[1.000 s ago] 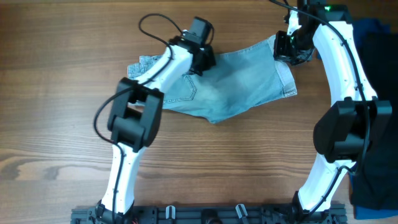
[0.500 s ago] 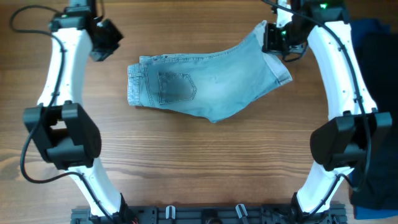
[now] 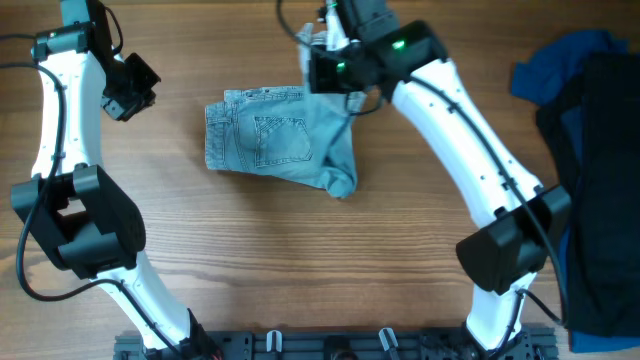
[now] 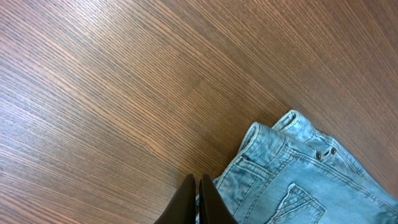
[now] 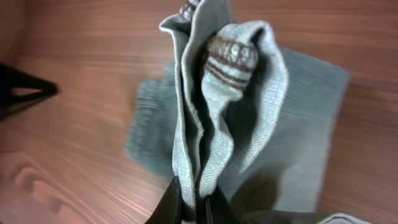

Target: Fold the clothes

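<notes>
The light blue denim shorts lie on the wooden table, waistband to the left, back pocket up. My right gripper is shut on the cuffed leg end and holds it lifted above the shorts' upper right part, so the leg is doubled over toward the waistband. My left gripper is shut and empty, off to the upper left of the shorts, over bare wood. In the left wrist view its closed fingers sit just left of the waistband corner.
A heap of royal-blue and black garments lies at the table's right edge. The arm bases stand along the front edge.
My right gripper has carried the leg end from the far right leftward over the shorts, folding them roughly in half. My left arm left the shorts and moved to the upper left.
</notes>
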Tool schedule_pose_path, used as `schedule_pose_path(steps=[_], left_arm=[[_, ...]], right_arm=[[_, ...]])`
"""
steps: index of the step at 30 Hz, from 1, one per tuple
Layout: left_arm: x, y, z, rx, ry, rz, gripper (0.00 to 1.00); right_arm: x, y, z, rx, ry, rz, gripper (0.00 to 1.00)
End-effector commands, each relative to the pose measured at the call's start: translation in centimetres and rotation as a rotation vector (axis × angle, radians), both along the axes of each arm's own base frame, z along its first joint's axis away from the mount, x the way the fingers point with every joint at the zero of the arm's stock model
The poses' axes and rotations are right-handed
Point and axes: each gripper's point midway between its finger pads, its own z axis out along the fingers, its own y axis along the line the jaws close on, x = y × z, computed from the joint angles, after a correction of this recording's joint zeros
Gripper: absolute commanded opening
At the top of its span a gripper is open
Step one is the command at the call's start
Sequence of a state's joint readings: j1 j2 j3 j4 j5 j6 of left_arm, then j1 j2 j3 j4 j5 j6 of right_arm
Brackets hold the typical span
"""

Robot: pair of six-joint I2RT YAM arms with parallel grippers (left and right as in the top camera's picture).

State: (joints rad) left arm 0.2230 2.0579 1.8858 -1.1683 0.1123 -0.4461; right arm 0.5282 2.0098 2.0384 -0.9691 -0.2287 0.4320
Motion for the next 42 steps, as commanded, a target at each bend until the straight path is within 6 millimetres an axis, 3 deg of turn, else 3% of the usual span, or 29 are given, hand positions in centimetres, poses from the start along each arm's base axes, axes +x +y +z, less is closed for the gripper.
schedule_pose_path(steps=[1, 6, 9, 14, 17, 24, 29, 30, 32, 35, 37, 39, 42], left_arm=[[-0.6, 0.3, -0.2, 0.01, 0.023, -0.014, 0.04], [-1.2, 0.8, -0.3, 0.042, 0.049, -0.01, 0.04], [-1.2, 0.9, -0.4, 0.048, 0.052, -0.008, 0.04], [-1.2, 0.9, -0.3, 0.048, 0.05, -0.008, 0.04], [-1.2, 0.9, -0.3, 0.048, 0.05, -0.007, 0.04], [-1.2, 0.9, -0.3, 0.048, 0.05, -0.007, 0.04], [-1.2, 0.9, -0.4, 0.048, 0.05, -0.007, 0.04], [-1.2, 0.9, -0.4, 0.048, 0.05, -0.008, 0.04], [-1.2, 0.9, -0.4, 0.048, 0.051, -0.007, 0.04], [-1.2, 0.9, -0.4, 0.048, 0.05, -0.008, 0.04], [-1.2, 0.9, -0.4, 0.047, 0.052, -0.008, 0.04], [-1.2, 0.9, -0.3, 0.047, 0.051, -0.008, 0.04], [0.0, -0.6, 1.6, -0.029, -0.045, -0.042, 0.04]], right_arm=[[-0.1, 3.6, -1.2, 0.046, 0.018, 0.016, 0.04], [-1.0, 7.8, -7.9, -0.005, 0.093, 0.084, 0.04], [-1.7, 9.0, -10.6, -0.031, 0.126, 0.11, 0.04], [-1.8, 10.5, -11.6, -0.02, 0.115, 0.126, 0.04], [-1.1, 11.7, -11.6, 0.031, 0.1, 0.096, 0.04], [-1.6, 14.2, -10.5, 0.098, 0.067, 0.122, 0.04], [-1.8, 14.3, -10.6, 0.084, 0.062, 0.123, 0.05], [-1.7, 14.2, -10.7, 0.078, 0.061, 0.118, 0.08], [-1.7, 14.2, -10.7, 0.08, 0.063, 0.115, 0.38], [-2.2, 15.7, -9.7, 0.151, 0.055, 0.19, 0.64], [-4.3, 17.8, -7.4, 0.285, 0.032, 0.426, 0.68], [-4.1, 16.9, -5.8, 0.326, 0.015, 0.485, 0.68], [-0.5, 11.2, -3.2, 0.266, -0.028, 0.365, 0.67]])
